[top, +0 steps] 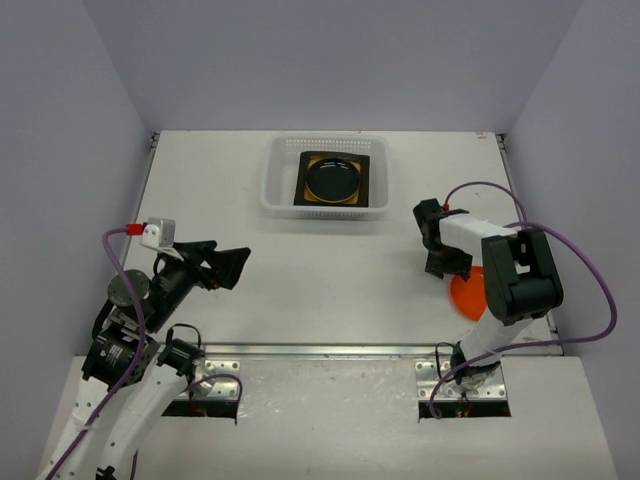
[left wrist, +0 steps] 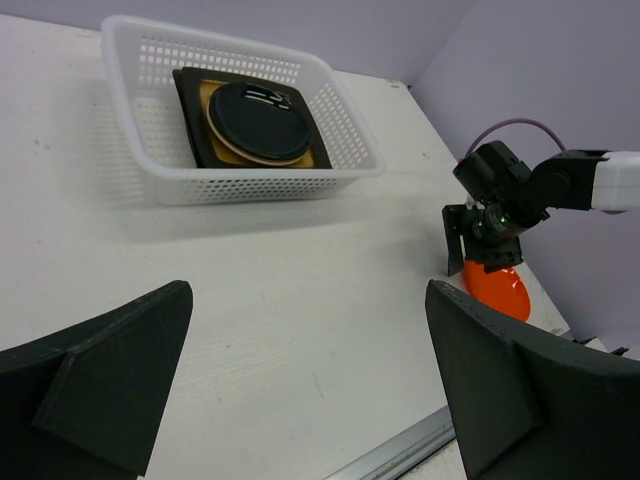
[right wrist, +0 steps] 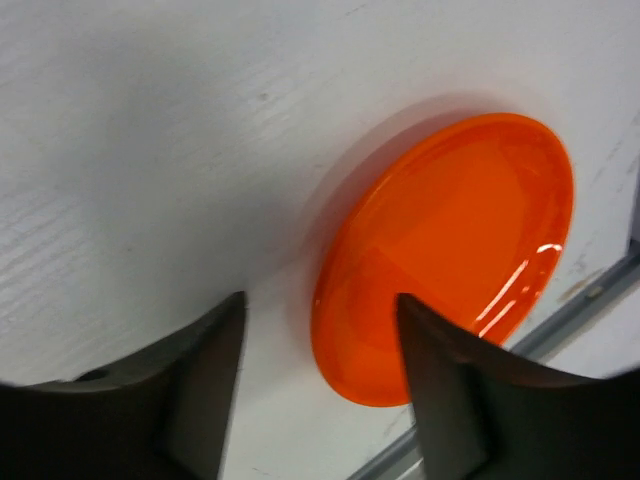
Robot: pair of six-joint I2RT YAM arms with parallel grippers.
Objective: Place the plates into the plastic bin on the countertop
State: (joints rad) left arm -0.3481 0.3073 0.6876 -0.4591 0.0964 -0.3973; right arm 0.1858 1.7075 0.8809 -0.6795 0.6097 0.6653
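The plastic bin (top: pixel 270 190) stands at the back middle of the countertop (top: pixel 330 285). It holds a square amber-centred plate (top: pixel 375 185) with a round black plate (top: pixel 334 180) on top; both show in the left wrist view (left wrist: pixel 258 120). An orange round plate (top: pixel 463 297) lies at the right near the front edge, partly under the right arm. My right gripper (top: pixel 447 268) is open just above it, its jaws straddling the plate's left rim (right wrist: pixel 320 305). The orange plate (right wrist: pixel 450 250) rests on the table. My left gripper (top: pixel 225 265) is open and empty over the left front (left wrist: pixel 308 295).
The metal front edge (top: pixel 330 350) runs along the near side, close to the orange plate (left wrist: pixel 497 290). Lavender-grey walls enclose the table on three sides. The bin (left wrist: pixel 250 185) has slotted walls. The right arm's purple cable (top: pixel 590 290) loops out to the right.
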